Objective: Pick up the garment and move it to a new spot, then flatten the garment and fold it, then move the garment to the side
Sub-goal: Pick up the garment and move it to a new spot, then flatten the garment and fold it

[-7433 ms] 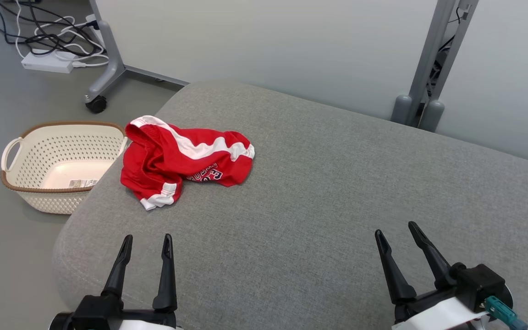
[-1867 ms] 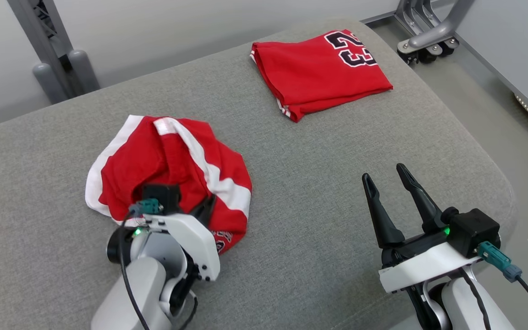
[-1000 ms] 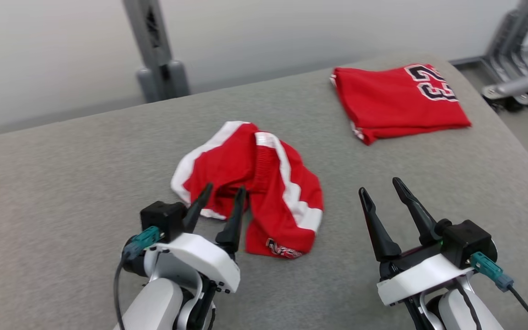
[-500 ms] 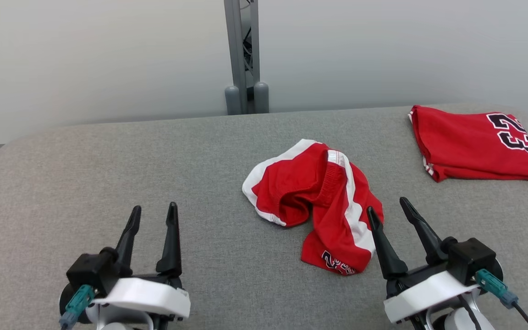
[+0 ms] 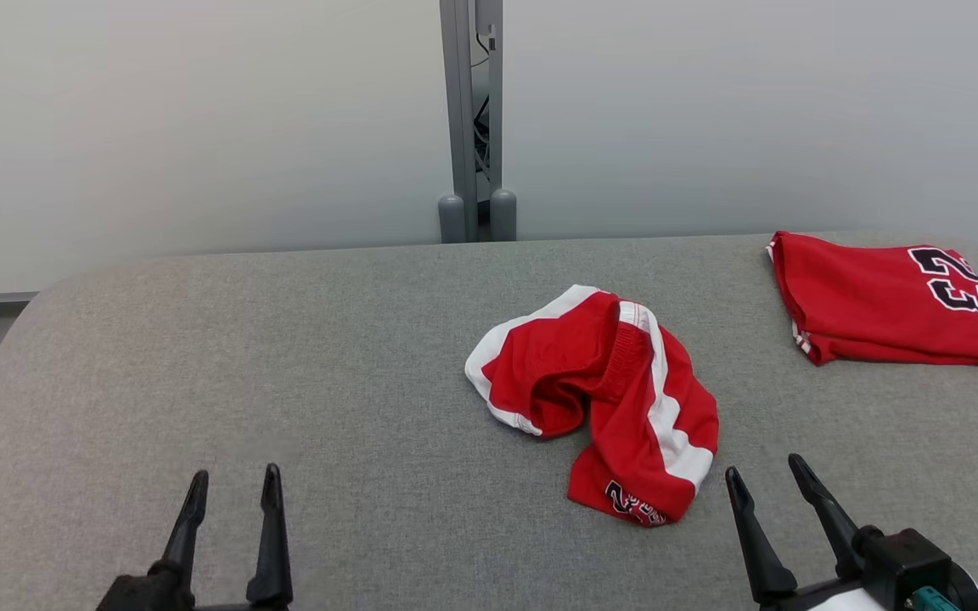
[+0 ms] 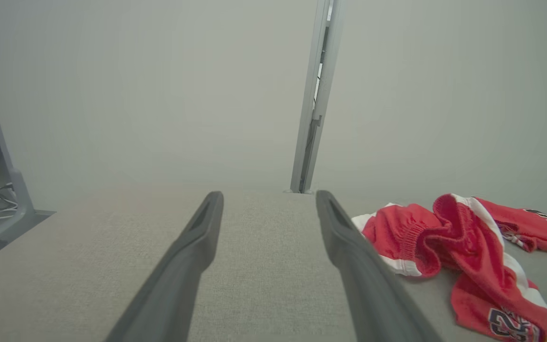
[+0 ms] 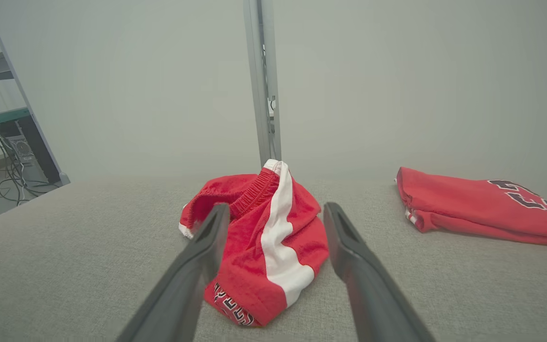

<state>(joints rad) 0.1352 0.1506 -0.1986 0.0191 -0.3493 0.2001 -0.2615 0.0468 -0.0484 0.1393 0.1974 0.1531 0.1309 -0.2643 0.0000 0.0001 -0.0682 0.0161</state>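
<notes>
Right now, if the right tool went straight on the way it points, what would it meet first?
Probably the crumpled red-and-white fabric shorts, lying straight ahead of the open right tool on the grey cushion; how low the tool travels is unclear.

Shorts (image 5: 616, 399) hem print creased, unreadable. Jersey (image 7: 482, 209) clipped at right wrist view's edge. Left pincer (image 5: 234, 475), right pincer (image 5: 763, 467) bases cut off, head view bottom.

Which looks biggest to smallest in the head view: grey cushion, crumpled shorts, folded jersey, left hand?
1. grey cushion
2. crumpled shorts and folded jersey: look alike; the jersey lies farther off, so unranked
3. left hand, partly cut off at the bottom edge
</notes>
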